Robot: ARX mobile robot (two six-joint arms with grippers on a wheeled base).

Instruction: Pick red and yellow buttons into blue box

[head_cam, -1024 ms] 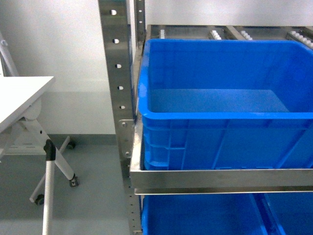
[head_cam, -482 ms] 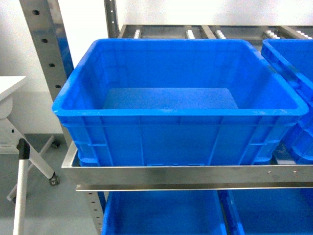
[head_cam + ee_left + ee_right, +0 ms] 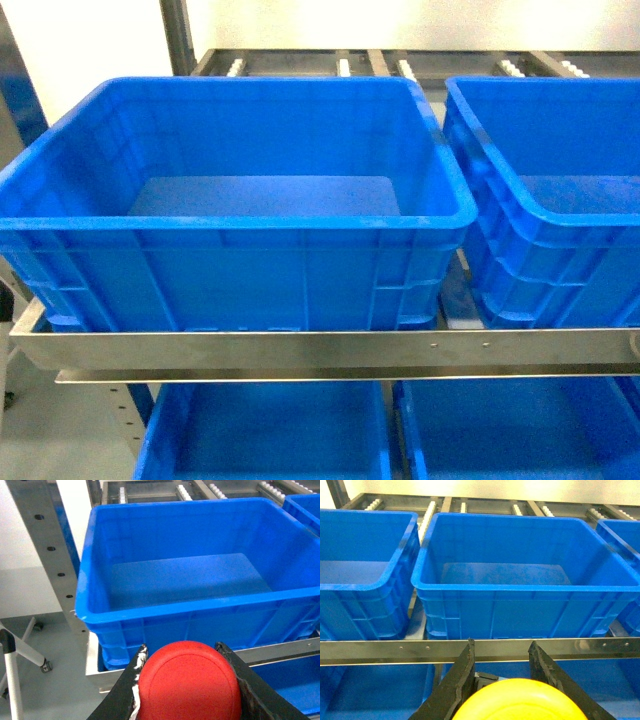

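A large, deep blue box point(image 3: 250, 222) stands empty on a steel shelf and fills the left and middle of the head view. The left wrist view has the same kind of box point(image 3: 175, 607) straight ahead. My left gripper point(image 3: 182, 647) is shut on the red button point(image 3: 190, 685), level with the shelf rail in front of the box. My right gripper point(image 3: 502, 642) is shut on the yellow button point(image 3: 520, 702), low before another empty blue crate point(image 3: 520, 587). Neither gripper shows in the head view.
A second blue crate point(image 3: 540, 200) stands to the right on the same shelf, behind the steel front rail point(image 3: 320, 350). More blue crates point(image 3: 270, 440) sit on the level below. A perforated shelf post point(image 3: 45, 545) and a white table leg point(image 3: 20, 655) are at the left.
The head view has swung right: the blue box has slid left in the picture, a second crate has come in at the right, and the white table has left the view.
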